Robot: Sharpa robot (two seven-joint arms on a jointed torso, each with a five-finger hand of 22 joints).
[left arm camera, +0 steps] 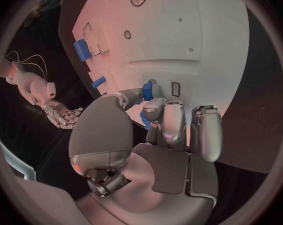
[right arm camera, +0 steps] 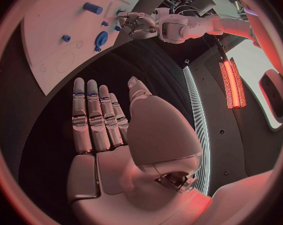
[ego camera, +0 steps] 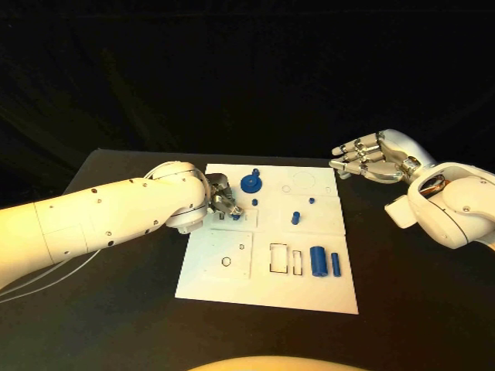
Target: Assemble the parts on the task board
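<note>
Currently the board (ego camera: 220, 290) lies flat in the middle of the black surface (ego camera: 114, 325). The left hand (ego camera: 223, 202) is down over the board's left-centre area, its fingers (left arm camera: 173, 120) curled around a small blue part (left arm camera: 147, 91). In the left wrist view that part sits between the thumb and the curled fingers, next to a small rectangular slot (left arm camera: 175, 88). Whether the part is lifted or resting on the board cannot be told.

Other parts on the board:
- round blue piece (ego camera: 252, 182) with a peg on top, near the far edge, just beyond the left hand
- short blue peg (ego camera: 295, 217), mid-board, to the right of the left hand and apart from it
- blue block (ego camera: 318, 257) and a slimmer blue bar (ego camera: 336, 263), side by side near the right edge, next to an outlined rectangular recess (ego camera: 279, 257)
- oval hole (ego camera: 227, 262) in the near-left panel

The right hand (ego camera: 373, 158) hangs above the surface off the board's far right corner, holding nothing. Its fingers (right arm camera: 94, 120) are extended straight and lie side by side, thumb set apart. It is well apart from all the parts.
</note>
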